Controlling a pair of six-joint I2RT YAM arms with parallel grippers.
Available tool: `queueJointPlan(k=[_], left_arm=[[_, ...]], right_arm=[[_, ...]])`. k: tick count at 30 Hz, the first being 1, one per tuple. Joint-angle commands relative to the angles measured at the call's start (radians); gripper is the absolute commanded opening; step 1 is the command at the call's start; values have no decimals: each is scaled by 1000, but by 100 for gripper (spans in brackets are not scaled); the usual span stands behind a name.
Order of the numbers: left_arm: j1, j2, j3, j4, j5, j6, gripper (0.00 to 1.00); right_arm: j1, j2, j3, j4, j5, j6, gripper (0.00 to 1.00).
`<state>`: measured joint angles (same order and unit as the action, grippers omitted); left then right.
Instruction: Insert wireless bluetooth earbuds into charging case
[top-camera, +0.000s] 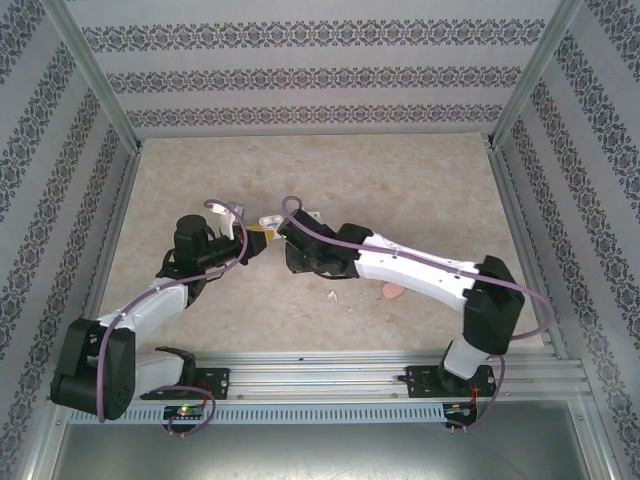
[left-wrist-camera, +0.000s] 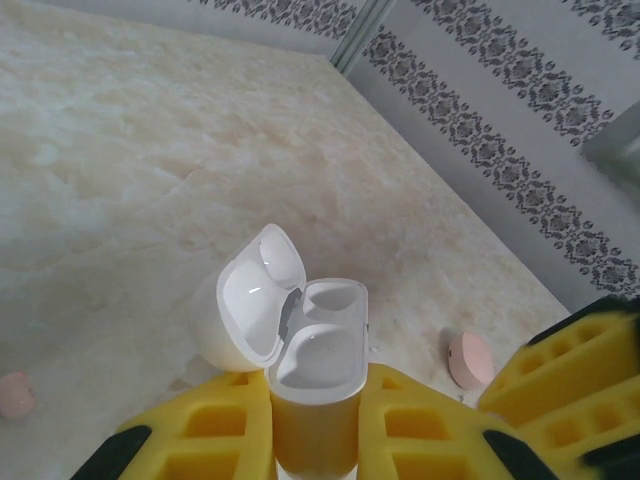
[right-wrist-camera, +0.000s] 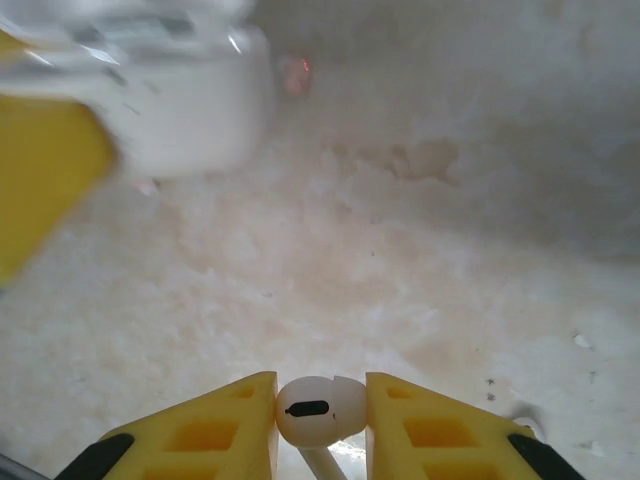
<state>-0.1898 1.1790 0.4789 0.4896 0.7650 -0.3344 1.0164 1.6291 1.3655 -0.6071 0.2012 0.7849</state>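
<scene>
Risk: earbud (right-wrist-camera: 312, 410) is smooth and round, pinched by its head in narrow grip of right hand (right-wrist-camera: 320, 402), stem running back between fingers; could twist or pop free if pressed off-axis; stem meeting rim instead of well would jam. Charging case (left-wrist-camera: 318, 360) clamped upright in left hand (left-wrist-camera: 318, 405), lid open, both wells look empty; sideways push could tilt it. From right hand, case lies ahead, up-left, near, apart. Dropped bud lands on worktop (left-wrist-camera: 150, 150).
</scene>
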Motion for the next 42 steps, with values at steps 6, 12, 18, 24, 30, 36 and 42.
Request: queueJointPlan(k=[6, 12, 18, 24, 30, 36, 42], left_arm=[[-52, -116, -64, 202, 19, 12, 0], [-74, -101, -64, 395, 86, -41, 0], [-139, -61, -32, 424, 82, 2, 0], [-185, -18, -19, 477, 73, 19, 0], [-207, -29, -25, 550, 18, -44, 0], [-247, -150, -18, 334, -90, 37, 0], [-289, -232, -4, 158, -230, 178, 0]], right_arm=[[108, -168, 41, 119, 213, -192, 22], [150, -225, 42, 229, 236, -273, 19], [172, -251, 15, 317, 255, -352, 19], [170, -305, -62, 429, 287, -376, 19], [102, -406, -235, 622, 231, -286, 19], [58, -420, -267, 666, 201, -252, 19], [31, -396, -284, 711, 145, -167, 19]])
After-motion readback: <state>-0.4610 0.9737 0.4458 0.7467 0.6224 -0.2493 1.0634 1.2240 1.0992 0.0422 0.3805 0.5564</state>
